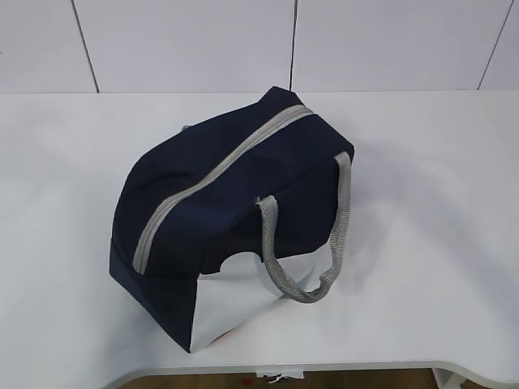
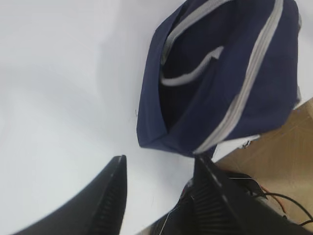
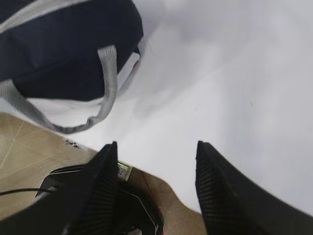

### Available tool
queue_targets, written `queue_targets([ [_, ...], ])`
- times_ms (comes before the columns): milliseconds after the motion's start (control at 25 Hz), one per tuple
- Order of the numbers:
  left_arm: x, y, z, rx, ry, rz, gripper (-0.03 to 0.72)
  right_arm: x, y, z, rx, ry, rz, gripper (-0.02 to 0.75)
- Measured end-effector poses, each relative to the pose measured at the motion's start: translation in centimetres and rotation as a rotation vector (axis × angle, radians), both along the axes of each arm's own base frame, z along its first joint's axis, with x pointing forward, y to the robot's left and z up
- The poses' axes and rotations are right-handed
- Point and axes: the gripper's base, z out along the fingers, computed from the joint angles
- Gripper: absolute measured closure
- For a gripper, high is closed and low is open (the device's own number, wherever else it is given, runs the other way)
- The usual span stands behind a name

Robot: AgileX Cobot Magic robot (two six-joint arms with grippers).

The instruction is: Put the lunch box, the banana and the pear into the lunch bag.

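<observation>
The navy lunch bag [image 1: 231, 203] stands in the middle of the white table with its grey zipper [image 1: 212, 174] shut along the top and a grey handle [image 1: 312, 243] hanging over the white side panel. It also shows in the left wrist view [image 2: 230, 73] and the right wrist view [image 3: 63, 44]. The lunch box, banana and pear are out of view. My left gripper [image 2: 161, 169] is open and empty over the table's front edge. My right gripper [image 3: 156, 152] is open and empty there too. Neither gripper shows in the exterior view.
The white table [image 1: 438, 203] ends at a front edge [image 1: 365, 369] with wooden floor [image 2: 283, 147] and cables below. A white panelled wall [image 1: 186, 40] stands behind.
</observation>
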Motion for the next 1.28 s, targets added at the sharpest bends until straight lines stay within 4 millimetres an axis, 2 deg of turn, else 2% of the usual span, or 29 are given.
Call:
queue_targets([
  [200, -4.6, 1.8, 0.1, -0.005, -0.055, 0.009, 0.349, -4.9, -1.3, -0.3, 0.018, -0.063, -0.001, 0.346],
  [440, -9.8, 3.8, -0.2, -0.012, -0.146, 0.018, 0.349, -10.6, -2.9, 0.4, 0.057, -0.208, 0.000, 0.346],
  [720, -15.0, 5.8, 0.3, -0.046, -0.295, 0.029, 0.353, -15.3, -4.1, -0.3, 0.088, -0.323, 0.000, 0.346],
  [880, -17.9, 7.0, 0.5, -0.070, -0.393, 0.038, 0.358, -16.9, -4.8, -2.2, 0.070, -0.341, -0.014, 0.346],
  [960, -19.3, 7.6, -0.2, -0.076, -0.427, 0.043, 0.358, -17.4, -5.2, -3.5, 0.040, -0.343, -0.029, 0.346],
  [1120, -21.1, 8.2, -3.1, -0.073, -0.436, 0.046, 0.377, -18.6, -6.2, -6.7, -0.013, -0.355, -0.067, 0.346],
  [1280, -22.7, 9.1, -6.3, -0.053, -0.460, 0.063, 0.403, -19.8, -6.6, -9.9, 0.007, -0.383, -0.097, 0.346],
])
